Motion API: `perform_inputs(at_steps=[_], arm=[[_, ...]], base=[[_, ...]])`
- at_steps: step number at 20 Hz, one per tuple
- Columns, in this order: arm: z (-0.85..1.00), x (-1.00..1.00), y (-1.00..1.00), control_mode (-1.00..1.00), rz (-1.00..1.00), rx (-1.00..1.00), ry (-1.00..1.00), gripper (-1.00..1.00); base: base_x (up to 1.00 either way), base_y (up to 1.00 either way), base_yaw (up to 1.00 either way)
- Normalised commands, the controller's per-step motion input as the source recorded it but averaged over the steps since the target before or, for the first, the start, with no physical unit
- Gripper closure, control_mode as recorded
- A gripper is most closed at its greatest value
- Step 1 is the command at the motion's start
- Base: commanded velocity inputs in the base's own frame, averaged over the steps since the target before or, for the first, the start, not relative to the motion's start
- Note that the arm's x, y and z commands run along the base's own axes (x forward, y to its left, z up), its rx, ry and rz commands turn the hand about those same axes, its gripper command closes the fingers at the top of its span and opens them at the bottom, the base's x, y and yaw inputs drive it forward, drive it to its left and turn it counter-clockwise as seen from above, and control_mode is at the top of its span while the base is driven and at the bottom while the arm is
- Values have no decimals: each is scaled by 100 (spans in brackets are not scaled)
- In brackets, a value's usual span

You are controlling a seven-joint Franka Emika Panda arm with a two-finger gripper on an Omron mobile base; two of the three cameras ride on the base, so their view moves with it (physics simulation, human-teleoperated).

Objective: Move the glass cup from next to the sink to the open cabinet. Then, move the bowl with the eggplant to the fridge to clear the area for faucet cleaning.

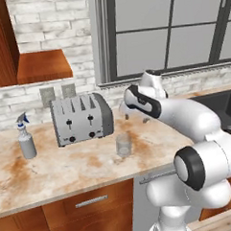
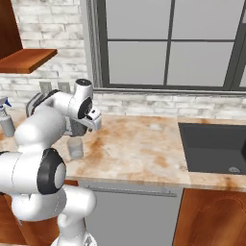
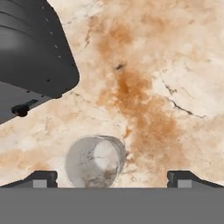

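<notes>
Marble desk (image 1: 67, 170) carries the glass cup (image 3: 94, 161) upright near the toaster (image 1: 81, 118); my fingers (image 3: 111, 178) hover above it, spread wide, empty, ready to straddle its rim.

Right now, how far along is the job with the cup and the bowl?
Nothing looks done yet. The glass cup stands on the counter beside the toaster, unheld. In hand: the open pincer hovers above the cup, jaws apart. Left: grasp it, carry it to the open cabinet, then take the bowl to the fridge.
</notes>
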Motion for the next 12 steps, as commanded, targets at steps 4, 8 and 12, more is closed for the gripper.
perform_inputs(at_steps=[4,8,12], arm=[[-54,-18,34,-100,25,-5,12,-100],[-70,-37,0,-100,21,-10,8,-100],[-39,-8,-13,-100,11,-3,1,-100]], base=[[0,0,0],[0,0,0],[0,0,0]])
